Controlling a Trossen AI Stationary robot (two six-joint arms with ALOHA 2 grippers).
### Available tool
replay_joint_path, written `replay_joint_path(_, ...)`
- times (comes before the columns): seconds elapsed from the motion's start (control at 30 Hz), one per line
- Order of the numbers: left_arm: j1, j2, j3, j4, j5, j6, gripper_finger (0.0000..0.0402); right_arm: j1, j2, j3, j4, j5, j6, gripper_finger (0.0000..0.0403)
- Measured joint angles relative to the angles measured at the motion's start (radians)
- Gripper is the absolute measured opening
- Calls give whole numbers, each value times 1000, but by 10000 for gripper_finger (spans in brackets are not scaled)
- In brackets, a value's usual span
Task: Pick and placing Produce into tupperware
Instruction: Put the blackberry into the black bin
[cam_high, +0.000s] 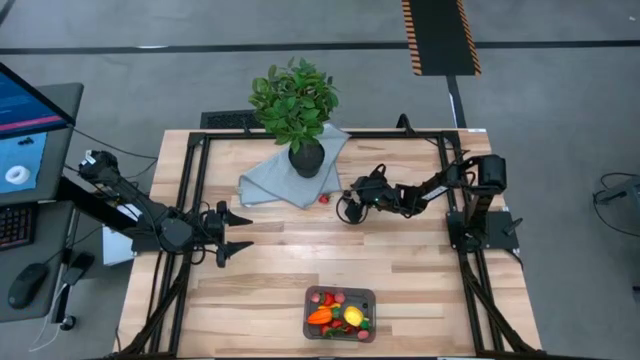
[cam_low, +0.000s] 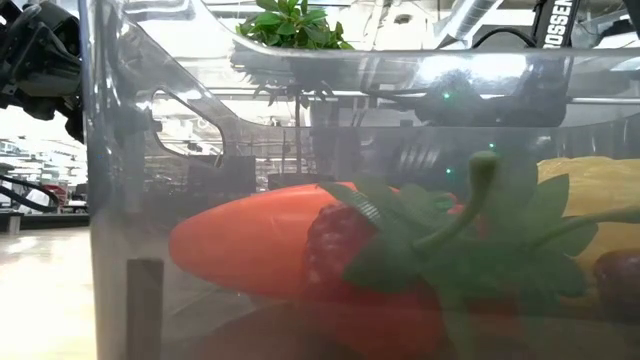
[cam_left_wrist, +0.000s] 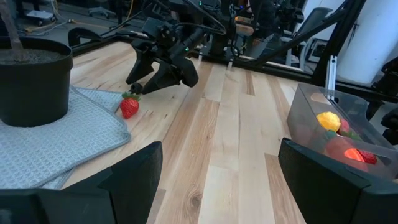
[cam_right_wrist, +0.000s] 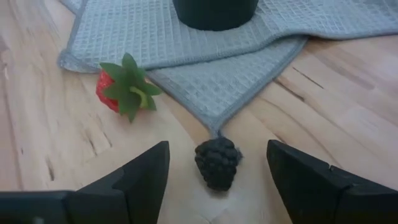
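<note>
Right claw spread around a dark berry on the tabletop.
Beside a strawberry and cloth corner under the potted plant; left claw spread, idle; tupperware near.

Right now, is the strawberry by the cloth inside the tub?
No, the strawberry lies on the bare wooden table beside the cloth, next to a blackberry.

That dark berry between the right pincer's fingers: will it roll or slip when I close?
The blackberry looks rounded and lies loose on bare wood, so it may roll if nudged. Its bumpy surface probably gives grip. Being so small between the right pincer's open fingers, it likely needs a centred close.
</note>
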Motion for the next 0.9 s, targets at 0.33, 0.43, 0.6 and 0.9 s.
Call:
replay_joint_path(0.33, 0, 0, 0, 0, 0, 0, 309, -12, 0, 7, -49, -4, 8, 277)
replay_joint_path(0.43, 0, 0, 0, 0, 0, 0, 309, -12, 0, 7, -49, -4, 8, 259)
replay_joint_path(0.6, 0, 0, 0, 0, 0, 0, 309, -12, 0, 7, -48, -4, 8, 210)
replay_joint_path(0.9, 0, 0, 0, -2, -1, 0, 309, 2, 0, 7, -12, -7, 1, 111)
